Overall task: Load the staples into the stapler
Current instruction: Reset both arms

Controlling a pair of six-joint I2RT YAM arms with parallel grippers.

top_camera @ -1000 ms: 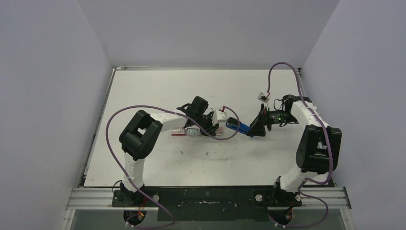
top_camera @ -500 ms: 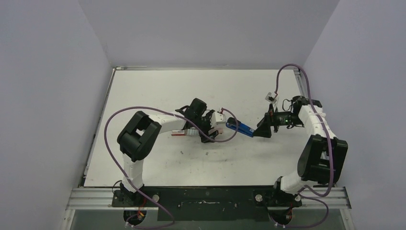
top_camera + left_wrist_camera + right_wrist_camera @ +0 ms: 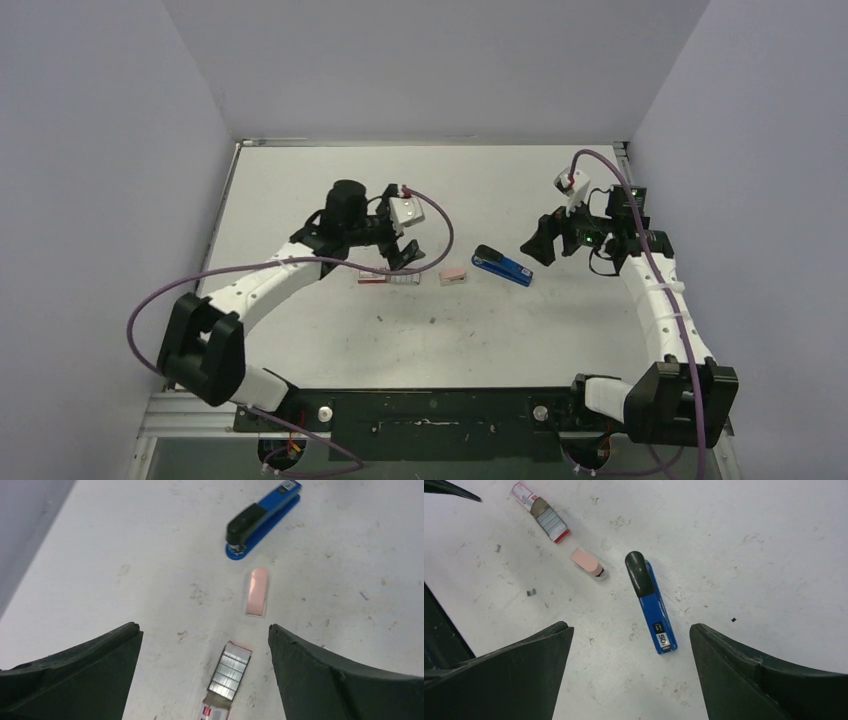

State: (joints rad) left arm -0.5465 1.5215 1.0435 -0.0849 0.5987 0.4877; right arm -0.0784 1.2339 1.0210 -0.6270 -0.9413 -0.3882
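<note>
The blue stapler [image 3: 503, 267] lies closed and flat on the white table, black end toward the left; it also shows as the stapler [image 3: 260, 517] and the stapler [image 3: 651, 600] in the wrist views. The staples [image 3: 230, 672] are silvery strips in an open red-and-white box [image 3: 385, 277], also seen as staples [image 3: 551, 520]. My left gripper [image 3: 202, 626] hangs open above the box, holding nothing. My right gripper [image 3: 631, 626] is open above the table just right of the stapler, touching nothing. From above, the left gripper [image 3: 403, 254] and right gripper [image 3: 535, 245] flank the stapler.
A small pink block [image 3: 453, 274] lies between the box and the stapler, also seen as the block [image 3: 256, 592] and the block [image 3: 586, 562]. A few loose staple bits [image 3: 530, 593] are scattered on the table. Purple cables loop over both arms.
My left gripper opened wide and drew back up and to the left, away from the stapler's black end. My right gripper moved up and toward the far wall, off the stapler, which now lies free.
</note>
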